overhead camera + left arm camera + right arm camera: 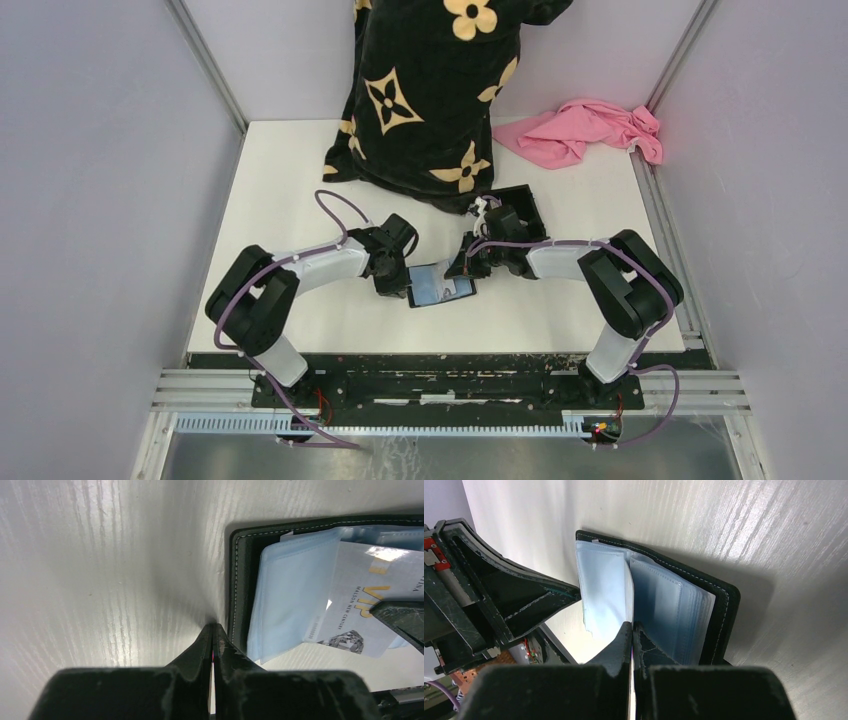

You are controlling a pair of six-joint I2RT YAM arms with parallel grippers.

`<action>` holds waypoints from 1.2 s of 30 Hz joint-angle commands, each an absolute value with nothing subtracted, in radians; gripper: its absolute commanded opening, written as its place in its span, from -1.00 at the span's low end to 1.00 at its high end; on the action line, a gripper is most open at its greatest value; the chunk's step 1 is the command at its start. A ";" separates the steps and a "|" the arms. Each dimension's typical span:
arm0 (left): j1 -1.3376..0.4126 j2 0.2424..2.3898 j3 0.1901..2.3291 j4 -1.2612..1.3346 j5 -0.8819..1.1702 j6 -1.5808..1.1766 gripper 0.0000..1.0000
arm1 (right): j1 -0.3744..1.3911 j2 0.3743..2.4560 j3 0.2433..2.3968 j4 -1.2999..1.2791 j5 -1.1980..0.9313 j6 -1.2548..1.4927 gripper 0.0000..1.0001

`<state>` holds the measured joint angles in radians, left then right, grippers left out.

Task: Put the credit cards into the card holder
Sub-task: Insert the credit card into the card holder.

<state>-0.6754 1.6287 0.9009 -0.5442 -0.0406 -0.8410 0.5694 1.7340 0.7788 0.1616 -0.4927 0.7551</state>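
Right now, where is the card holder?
In the top view the card holder lies open on the white table, centred and toward the near edge, between the left gripper and the right gripper.

We see the card holder (724, 605) as matt black, leather-like, with pale stitching; its sleeves (664, 610) are cloudy, pale-blue, dull-sheened plastic. The whitish card (350, 600) looks smooth and shiny. The table (100, 570) is white, finely streaked, dull-sheened. The pink cloth (585, 130) looks soft and matt.
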 commanded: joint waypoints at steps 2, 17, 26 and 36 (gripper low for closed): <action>-0.675 1.688 0.890 -0.508 -0.048 -0.809 -0.87 | 0.573 1.752 0.755 0.222 -0.482 0.787 -0.98; -0.676 1.716 0.864 -0.497 -0.049 -0.802 -0.88 | 0.573 1.781 0.678 0.363 -0.500 0.885 -0.98; -0.676 1.726 0.862 -0.499 -0.049 -0.796 -0.88 | 0.573 1.775 0.636 0.380 -0.497 0.887 -0.98; -0.678 1.734 0.867 -0.495 -0.051 -0.797 -0.89 | 0.573 1.767 0.639 0.335 -0.504 0.853 -0.98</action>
<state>-0.6735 1.6497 0.9100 -0.5228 -0.0158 -0.8402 0.5674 1.7573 0.6556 0.4061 -0.5018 0.8925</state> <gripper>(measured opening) 0.065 0.014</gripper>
